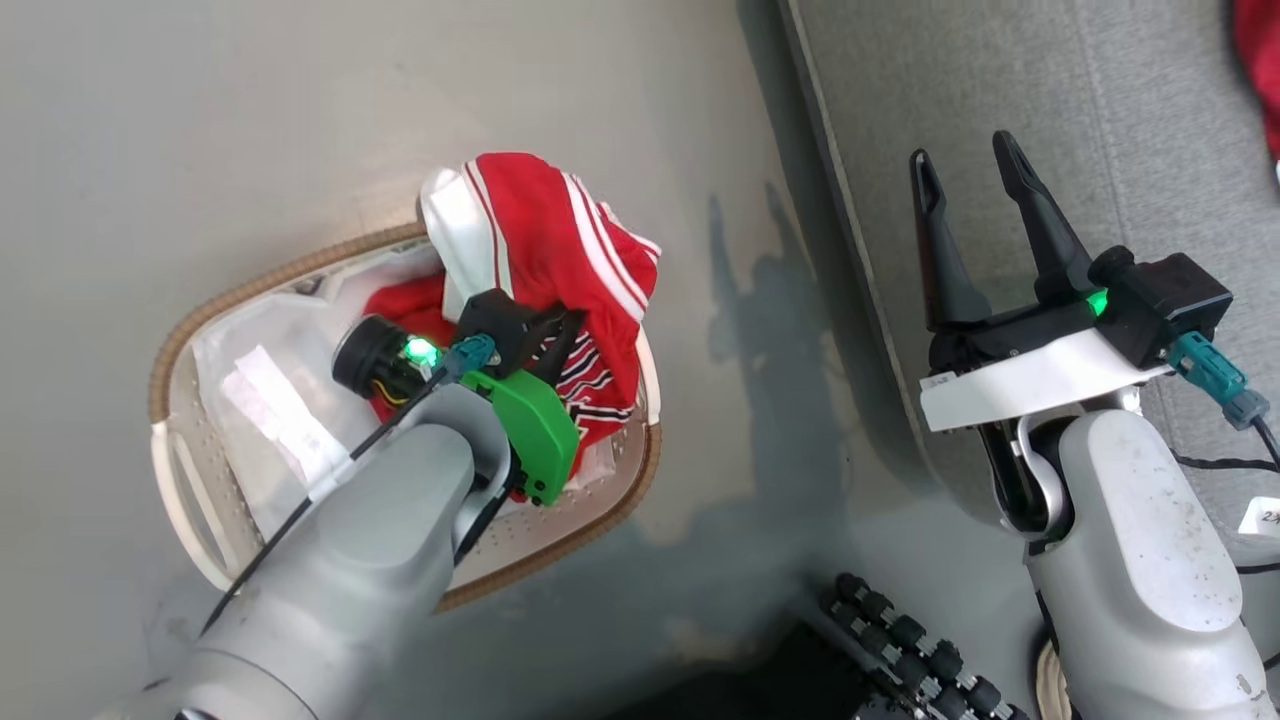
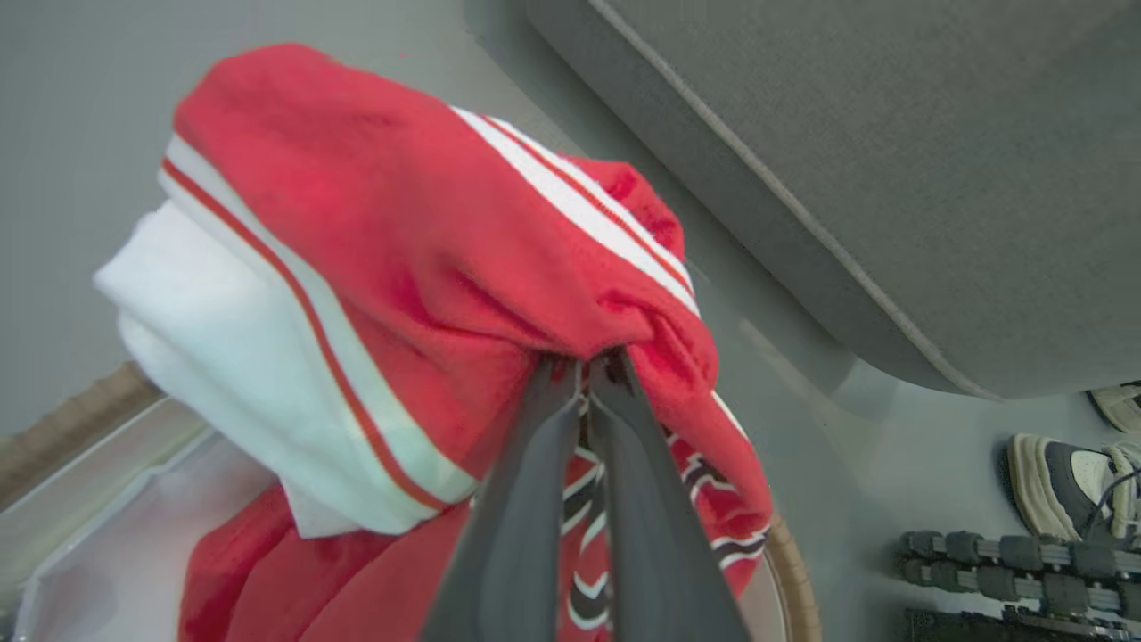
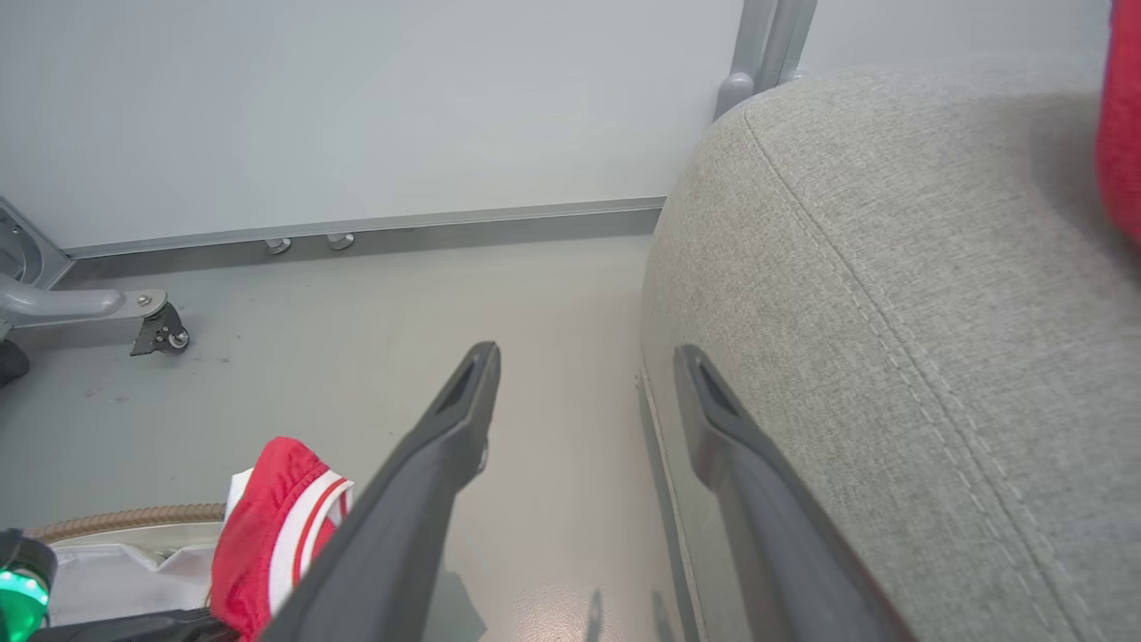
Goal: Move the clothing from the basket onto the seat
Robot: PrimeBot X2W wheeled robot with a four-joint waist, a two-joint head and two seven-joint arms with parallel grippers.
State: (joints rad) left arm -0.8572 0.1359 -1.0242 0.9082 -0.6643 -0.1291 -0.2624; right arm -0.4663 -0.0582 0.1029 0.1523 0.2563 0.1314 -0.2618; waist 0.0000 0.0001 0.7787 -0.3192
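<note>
The striped red garment [image 1: 545, 235] with white bands and black-and-white lettering is bunched up above the cream basket [image 1: 165, 350], its lower folds still lying on the white liner. My left gripper [image 2: 588, 361] is shut on a fold of this garment and holds it raised; from the head camera the left gripper [image 1: 570, 335] is half buried in the cloth. A second red garment [image 1: 1260, 70] lies on the grey seat [image 1: 1050, 120] at its far right edge. Over the seat's left edge, my right gripper [image 1: 965, 170] is open with nothing between its fingers.
Grey floor separates the basket from the seat. A shoe [image 2: 1061, 481] and my base's black rollers [image 2: 1007, 562] sit on the floor near the seat's corner. A metal leg with a caster [image 3: 160, 330] stands by the far wall.
</note>
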